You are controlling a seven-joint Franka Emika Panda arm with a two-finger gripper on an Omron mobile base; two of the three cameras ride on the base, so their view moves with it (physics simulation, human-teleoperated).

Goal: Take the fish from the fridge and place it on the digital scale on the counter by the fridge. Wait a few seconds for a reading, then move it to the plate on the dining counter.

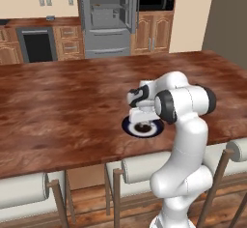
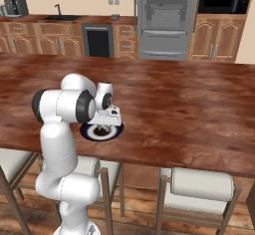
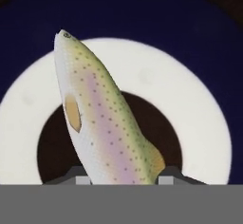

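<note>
The end effector [image 3: 121, 179], at the bottom centre of the hand view, is clamped on the middle of the fish [image 3: 102, 118], which rises toward the upper left over the plate [image 3: 199, 118]. That view alone reveals its speckled skin. The base views place the plate [image 1: 129, 128] on the dining counter [image 1: 62, 106], with the fridge [image 1: 107, 19] at the top and stools [image 2: 199, 184] below. No writing is legible.

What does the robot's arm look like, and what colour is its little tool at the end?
The smooth white rounded arm is built from fat tube-shaped segments, with dark black rings at the joints, like big round caps. Its surface is glossy and plain, with no cables or markings to see. The tool at the end has a white body with a dark patch, and two small dark grey tips.
</note>
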